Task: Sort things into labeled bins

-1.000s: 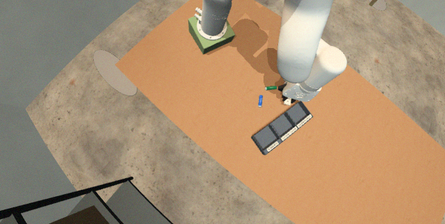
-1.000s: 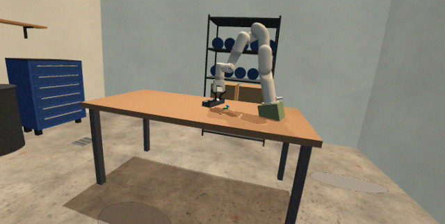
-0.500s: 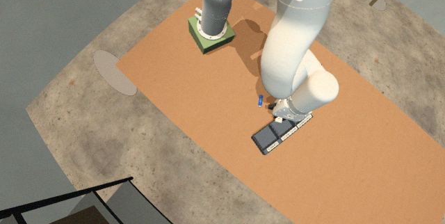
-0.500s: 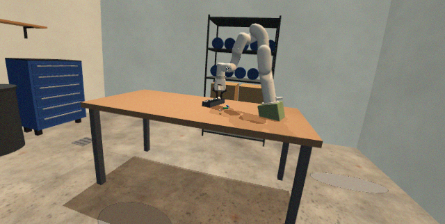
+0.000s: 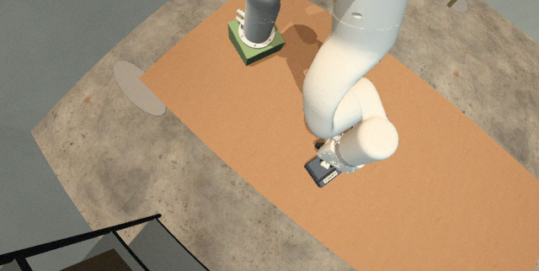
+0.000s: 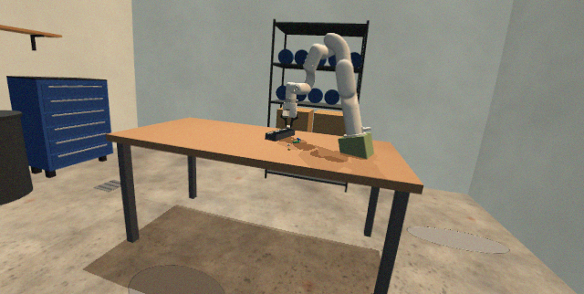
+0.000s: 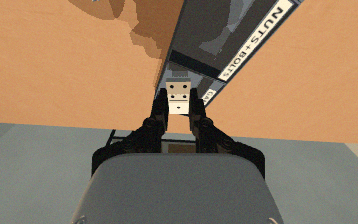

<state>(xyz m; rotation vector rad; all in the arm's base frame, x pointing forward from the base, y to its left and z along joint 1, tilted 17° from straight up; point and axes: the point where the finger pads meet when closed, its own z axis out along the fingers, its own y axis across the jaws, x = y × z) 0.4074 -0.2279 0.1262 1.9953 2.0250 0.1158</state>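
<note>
My gripper (image 6: 288, 125) (image 7: 178, 97) is shut on a cream domino (image 5: 325, 164) (image 7: 178, 95) with dark pips. The domino is over the end compartment of the dark bin row (image 5: 313, 173) (image 6: 280, 135) (image 7: 198, 67), whose label starts "GA" in the wrist view; its height above the bin is hard to tell. The neighbouring compartment has the label "NUTS+BOLTS" (image 7: 252, 45). The arm hides the rest of the row in the top view. In the exterior view, a green cylinder (image 6: 296, 141) and a blue cylinder (image 6: 298, 139) lie near the row, with two tiny things (image 6: 288, 149) in front.
The arm stands on a green base block (image 5: 257, 54) (image 6: 356, 146) on the orange table (image 5: 253, 115) (image 6: 192, 136). A black shelf rack (image 6: 319, 26) stands behind the table, and a blue drawer cabinet (image 6: 75, 120) stands to the left in the exterior view.
</note>
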